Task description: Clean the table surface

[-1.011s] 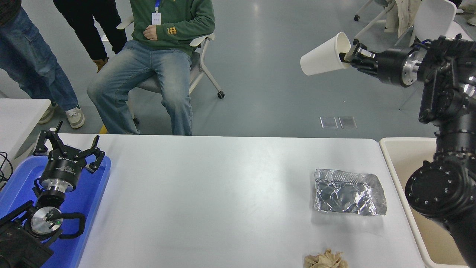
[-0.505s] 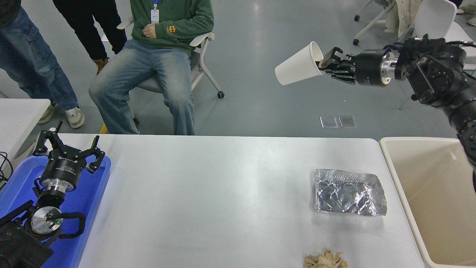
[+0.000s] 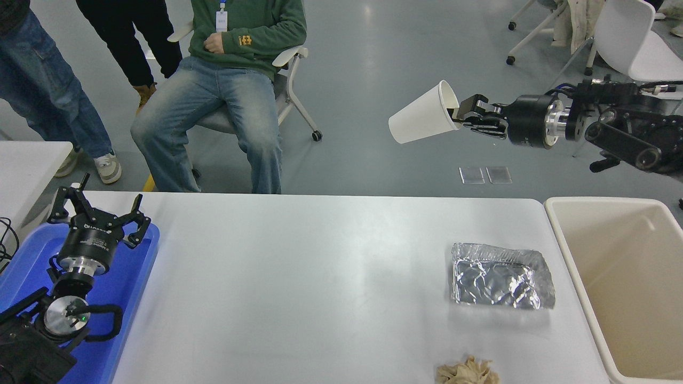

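Compared with half a second back, the right arm has swung lower and a bit further left, so the cup [image 3: 422,113] now sits lower in the picture, out past the worktop's far edge at about 1 o'clock. The right claw [image 3: 463,115] is clamped on the cup's rim, one finger seemingly inside; the cup lies nearly sideways, mouth toward 3 o'clock, base toward 9 and tipped slightly down.

The worktop [image 3: 299,277] fills the middle of the view, long axis running 9 to 3. The foil tray [image 3: 500,276] is at about 4 o'clock on it, same spot as before, and a crumpled tissue [image 3: 468,372] sits at the near edge around 5 o'clock, partly cut off by the frame. The bin [image 3: 621,288] stands just off the worktop's right end, also cropped.

The left claw [image 3: 98,212] is parked at 8 o'clock over the blue tray [image 3: 133,298], fingers spread apart.
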Available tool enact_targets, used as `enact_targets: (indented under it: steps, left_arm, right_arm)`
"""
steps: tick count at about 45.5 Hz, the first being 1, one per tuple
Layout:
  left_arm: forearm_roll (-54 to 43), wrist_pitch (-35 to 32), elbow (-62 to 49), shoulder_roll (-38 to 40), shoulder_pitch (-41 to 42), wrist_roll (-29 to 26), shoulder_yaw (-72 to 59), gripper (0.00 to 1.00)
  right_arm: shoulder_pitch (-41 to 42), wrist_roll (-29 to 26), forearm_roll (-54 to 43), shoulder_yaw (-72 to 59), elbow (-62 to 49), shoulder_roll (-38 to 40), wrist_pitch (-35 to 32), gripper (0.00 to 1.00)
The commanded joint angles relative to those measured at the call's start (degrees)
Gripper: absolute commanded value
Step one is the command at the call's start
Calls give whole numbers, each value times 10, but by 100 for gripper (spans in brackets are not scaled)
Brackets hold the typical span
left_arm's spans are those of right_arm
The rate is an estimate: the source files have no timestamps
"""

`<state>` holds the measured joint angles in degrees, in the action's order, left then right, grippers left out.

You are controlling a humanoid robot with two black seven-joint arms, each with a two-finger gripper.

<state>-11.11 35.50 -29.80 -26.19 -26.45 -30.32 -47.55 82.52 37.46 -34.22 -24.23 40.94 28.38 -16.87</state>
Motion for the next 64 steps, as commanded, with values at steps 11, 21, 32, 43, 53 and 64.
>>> enact_targets:
  steps: [11,21,32,43,53,64]
  left_arm:
    - [0,0,0,0,0,0,0,100]
    - [0,0,0,0,0,0,0,100]
    - [0,0,0,0,0,0,0,100]
    - [0,0,0,0,0,0,0,100]
    - [0,0,0,0,0,0,0,100]
    - [0,0,0,0,0,0,0,100]
  right_arm:
    - [1,-5,-2,0,63,41,33,0]
    - [0,-4,-20,-4,58,53,40,0]
    - [0,-5,-73,-5,57,73,72,0]
    - [7,-4,-121,-5,57,100,78,0]
    - [8,-4,-143,-6,43,131,79,0]
    - [4,-4,-144,-24,-16,150,82,0]
